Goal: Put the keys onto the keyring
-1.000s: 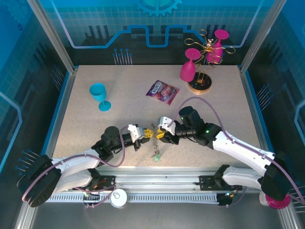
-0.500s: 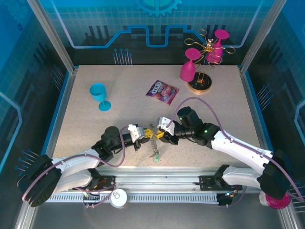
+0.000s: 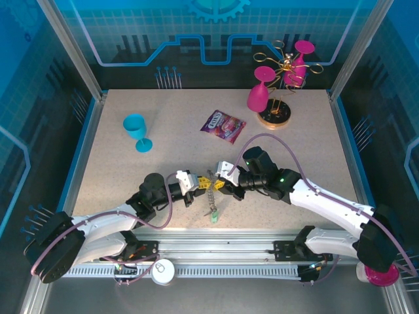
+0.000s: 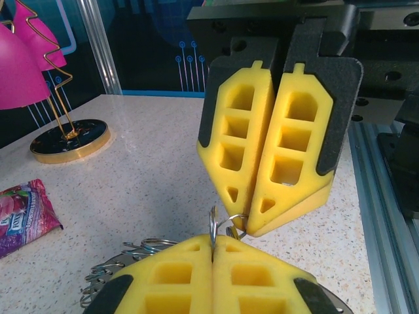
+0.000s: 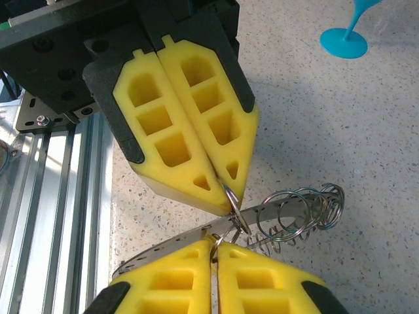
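L gripper (image 3: 203, 184) is fully shut, pinching a wire loop on the keyring (image 3: 211, 185) from its left. One green key (image 3: 213, 218) sits just nearside of keyring, long axis running near-far. R gripper (image 3: 220, 186), on keyring's right, is likewise clamped on a wire loop. Both approx. equally close to key.
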### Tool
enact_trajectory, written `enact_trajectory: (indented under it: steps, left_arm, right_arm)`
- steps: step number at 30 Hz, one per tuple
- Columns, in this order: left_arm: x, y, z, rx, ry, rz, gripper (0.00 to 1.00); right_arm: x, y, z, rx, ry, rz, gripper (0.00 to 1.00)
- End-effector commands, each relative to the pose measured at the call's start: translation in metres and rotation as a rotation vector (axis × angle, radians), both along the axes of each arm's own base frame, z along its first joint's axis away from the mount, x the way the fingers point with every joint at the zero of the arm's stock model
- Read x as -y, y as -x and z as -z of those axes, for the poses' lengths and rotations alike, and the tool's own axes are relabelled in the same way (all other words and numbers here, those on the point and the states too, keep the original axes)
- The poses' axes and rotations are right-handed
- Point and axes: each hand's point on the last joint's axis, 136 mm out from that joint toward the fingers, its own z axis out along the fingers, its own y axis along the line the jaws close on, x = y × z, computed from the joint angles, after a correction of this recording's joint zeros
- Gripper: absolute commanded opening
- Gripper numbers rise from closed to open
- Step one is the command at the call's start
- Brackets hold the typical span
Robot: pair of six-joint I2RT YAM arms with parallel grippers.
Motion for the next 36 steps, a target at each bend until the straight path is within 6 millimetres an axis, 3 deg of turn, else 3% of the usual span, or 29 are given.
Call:
enact_trajectory:
  steps: [1, 19, 24, 27, 33, 36]
  left_arm:
    - [0.001, -0.006, -0.019, 0.057, 0.035, -0.01, 0.0]
    - [0.003, -0.006, -0.021, 0.063, 0.046, -0.004, 0.0]
    - [0.002, -0.005, -0.022, 0.069, 0.054, -0.004, 0.0]
    - [0.002, -0.004, -0.023, 0.074, 0.059, -0.001, 0.0]
    - [0.002, -0.003, -0.021, 0.08, 0.067, 0.004, 0.0]
    - [0.002, -0.002, -0.02, 0.081, 0.071, 0.005, 0.0]
  right_arm:
    - [-0.009, 0.001, -0.01, 0.023, -0.024, -0.026, 0.09]
    - [-0.019, 0.006, -0.01, 0.036, -0.019, -0.067, 0.01]
    - [-0.012, 0.004, -0.008, 0.064, 0.006, -0.037, 0.2]
    - [-0.003, 0.008, -0.008, 0.066, 0.025, -0.045, 0.25]
    - [0.014, 0.014, -0.028, 0.012, -0.063, -0.075, 0.27]
    - [0.02, 0.003, -0.034, 0.003, -0.118, -0.031, 0.24]
